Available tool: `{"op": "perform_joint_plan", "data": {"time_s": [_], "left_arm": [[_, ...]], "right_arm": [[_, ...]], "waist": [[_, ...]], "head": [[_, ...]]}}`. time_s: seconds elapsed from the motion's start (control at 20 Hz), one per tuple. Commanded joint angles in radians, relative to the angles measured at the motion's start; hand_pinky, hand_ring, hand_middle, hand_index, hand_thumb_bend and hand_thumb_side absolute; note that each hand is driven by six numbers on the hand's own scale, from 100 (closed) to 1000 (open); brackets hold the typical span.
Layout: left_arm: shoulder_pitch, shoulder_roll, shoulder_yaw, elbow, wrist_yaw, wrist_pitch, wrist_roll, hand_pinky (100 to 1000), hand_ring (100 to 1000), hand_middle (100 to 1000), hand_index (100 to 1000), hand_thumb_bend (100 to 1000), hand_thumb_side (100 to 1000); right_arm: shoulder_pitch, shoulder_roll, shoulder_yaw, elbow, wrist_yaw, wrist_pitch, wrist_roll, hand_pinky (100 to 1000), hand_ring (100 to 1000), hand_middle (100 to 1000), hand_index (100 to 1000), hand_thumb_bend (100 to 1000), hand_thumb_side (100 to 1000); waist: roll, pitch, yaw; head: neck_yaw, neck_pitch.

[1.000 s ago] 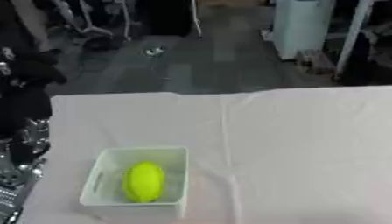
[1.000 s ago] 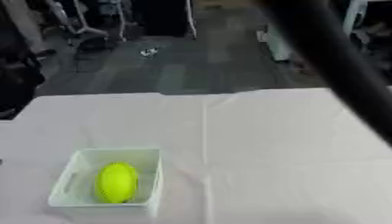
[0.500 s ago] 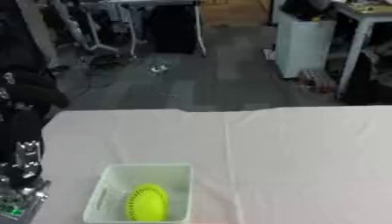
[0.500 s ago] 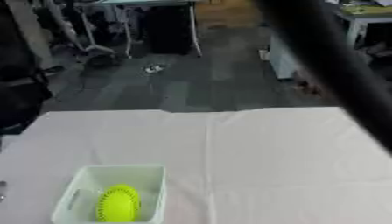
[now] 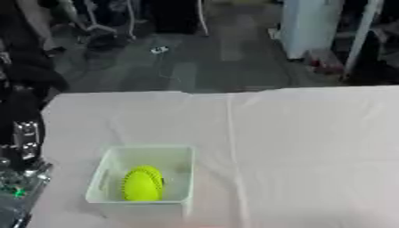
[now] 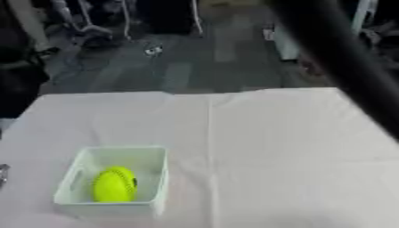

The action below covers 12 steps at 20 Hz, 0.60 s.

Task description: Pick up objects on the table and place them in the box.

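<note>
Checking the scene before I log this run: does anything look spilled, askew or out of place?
Nothing stands out. The yellow-green round ball lies inside the pale translucent plastic box, which sits upright on the white tablecloth. The cloth shows only a few creases, with nothing spilled on it.

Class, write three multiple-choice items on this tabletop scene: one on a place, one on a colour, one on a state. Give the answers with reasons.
1. Where is the ball?
A. on the cloth beside the box
B. inside the box
C. on the floor

2. What colour is the ball?
A. yellow-green
B. red
C. blue

3. How does the box stand?
A. tipped on its side
B. upside down
C. upright, open at the top

Answers: 1 B, the box walls surround the ball. 2 A, it shows bright yellow-green. 3 C, its rim faces up on the white tablecloth.
</note>
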State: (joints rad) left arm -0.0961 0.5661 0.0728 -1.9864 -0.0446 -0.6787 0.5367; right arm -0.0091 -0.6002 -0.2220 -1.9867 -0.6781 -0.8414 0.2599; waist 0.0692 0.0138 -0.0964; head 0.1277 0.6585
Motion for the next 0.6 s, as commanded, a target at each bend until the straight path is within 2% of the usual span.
{"op": "perform_joint_plan", "data": {"time_s": [0.05,0.1,0.15,0.2,0.25,0.3,0.35,0.4,0.5,0.6], "left_arm": [[-0.001,0.019,0.01,-0.014,0.012,-0.015,0.002,322,380,510,558,149,655],[0.002,0.018,0.012,-0.014,0.013,-0.016,0.001,322,380,511,558,149,655],[0.004,0.018,0.015,-0.014,0.012,-0.015,0.001,321,380,510,558,149,656],[0.007,0.016,0.019,-0.014,0.011,-0.016,0.002,322,380,510,558,149,656],[0.01,0.015,0.021,-0.014,0.011,-0.016,0.004,321,379,509,558,150,655],[0.012,0.014,0.023,-0.014,0.01,-0.016,0.005,321,379,509,558,149,656],[0.013,0.014,0.025,-0.014,0.009,-0.016,0.006,320,378,509,558,149,655],[0.014,0.013,0.025,-0.014,0.008,-0.016,0.006,320,378,509,558,149,655],[0.015,0.013,0.025,-0.014,0.005,-0.016,0.005,318,376,508,558,149,656],[0.017,0.012,0.025,-0.014,0.003,-0.016,0.003,316,375,507,558,148,657]], "right_arm": [[-0.016,-0.028,-0.003,-0.013,-0.013,-0.037,0.025,131,438,448,566,100,895],[-0.023,-0.029,-0.002,-0.013,-0.024,-0.051,0.039,130,441,455,575,100,936],[-0.029,-0.03,-0.004,-0.013,-0.038,-0.058,0.053,130,429,432,548,100,819],[-0.039,-0.032,-0.01,-0.013,-0.058,-0.062,0.071,131,430,434,550,100,831],[-0.047,-0.034,-0.017,-0.013,-0.08,-0.064,0.09,126,421,419,532,100,762],[-0.053,-0.036,-0.027,-0.013,-0.102,-0.065,0.11,127,424,422,535,100,768],[-0.055,-0.037,-0.034,-0.013,-0.124,-0.065,0.128,111,407,403,513,100,662],[-0.058,-0.039,-0.045,-0.013,-0.145,-0.065,0.145,109,405,401,511,100,637],[-0.062,-0.042,-0.071,-0.013,-0.184,-0.066,0.165,100,378,378,495,165,551],[-0.064,-0.045,-0.096,-0.013,-0.217,-0.066,0.161,100,361,365,503,193,514]], "waist": [[-0.001,-0.006,-0.001],[-0.001,-0.006,-0.002],[0.0,-0.006,-0.002],[0.0,-0.005,-0.003],[0.001,-0.005,-0.004],[0.001,-0.004,-0.005],[0.001,-0.003,-0.006],[0.001,-0.002,-0.007],[0.002,0.0,-0.01],[0.002,0.002,-0.013]], "head": [[0.014,0.036],[0.022,0.053],[0.026,0.067],[0.028,0.08],[0.031,0.091],[0.032,0.101],[0.031,0.105],[0.025,0.108],[0.009,0.111],[-0.006,0.111]]}}
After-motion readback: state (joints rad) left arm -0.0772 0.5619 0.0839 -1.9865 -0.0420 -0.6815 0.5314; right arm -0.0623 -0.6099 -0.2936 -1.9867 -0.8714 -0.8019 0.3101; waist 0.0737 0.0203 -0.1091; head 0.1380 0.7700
